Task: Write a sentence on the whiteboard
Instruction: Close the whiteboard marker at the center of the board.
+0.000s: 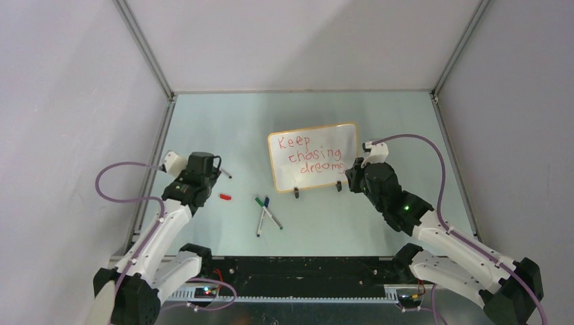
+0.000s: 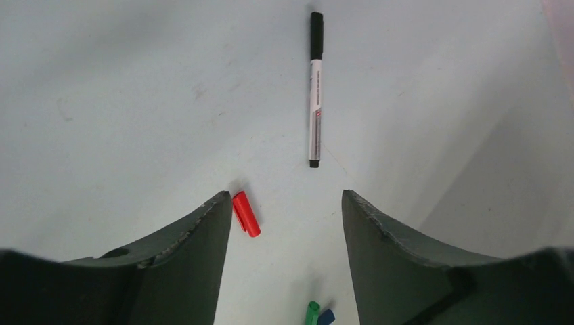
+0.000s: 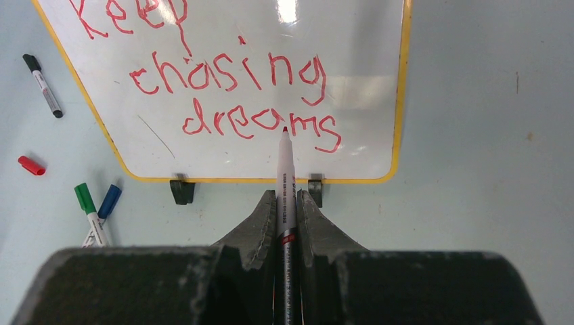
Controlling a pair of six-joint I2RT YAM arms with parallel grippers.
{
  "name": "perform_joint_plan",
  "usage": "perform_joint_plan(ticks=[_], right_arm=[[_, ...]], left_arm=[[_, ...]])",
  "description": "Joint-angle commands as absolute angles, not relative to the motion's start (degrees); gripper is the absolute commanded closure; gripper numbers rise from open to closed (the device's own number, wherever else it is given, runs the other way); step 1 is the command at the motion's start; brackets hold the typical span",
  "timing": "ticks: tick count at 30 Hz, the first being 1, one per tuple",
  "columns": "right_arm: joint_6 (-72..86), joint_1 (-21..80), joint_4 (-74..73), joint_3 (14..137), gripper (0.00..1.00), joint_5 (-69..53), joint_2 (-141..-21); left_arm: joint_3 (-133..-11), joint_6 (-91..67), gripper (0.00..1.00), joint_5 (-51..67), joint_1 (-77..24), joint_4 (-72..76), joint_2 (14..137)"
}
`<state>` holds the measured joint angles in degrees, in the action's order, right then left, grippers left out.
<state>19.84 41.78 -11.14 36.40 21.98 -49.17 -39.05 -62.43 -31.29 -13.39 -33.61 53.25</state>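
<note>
Pale table (image 1: 203,122), whiteboard (image 3: 352,40) before right end effector (image 3: 285,200) gripping marker (image 3: 285,162), left end effector (image 2: 286,196) released

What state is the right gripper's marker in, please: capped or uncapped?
Uncapped: the red marker in the right gripper shows its bare red tip; a red cap lies apart on the table.
</note>
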Motion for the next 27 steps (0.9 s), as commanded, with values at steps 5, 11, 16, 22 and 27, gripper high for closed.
perform_joint_plan(ticks=[5,11,16,22,27], right_arm=[[19.80,42.05,-8.44,36.21,1.00,22.16,-49.12],[19.86,41.95,-8.35,36.21,1.00,22.03,-49.16],[19.73,41.93,-8.24,36.17,1.00,21.86,-49.35],[19.73,41.93,-8.17,36.21,1.00,21.80,-49.49],[19.98,41.95,-8.30,36.21,1.00,21.84,-49.37]], left_arm=[[-37.78,-72.42,0.45,-29.24,-12.14,-36.96,56.03],[-38.57,-70.41,0.55,-24.03,-10.50,-35.68,61.16],[-41.06,-69.80,0.54,-21.64,-9.95,-36.60,68.49],[-40.41,-71.60,0.52,-21.88,-9.41,-36.80,71.61],[-39.01,-72.18,0.52,-19.10,-9.11,-33.97,73.97]])
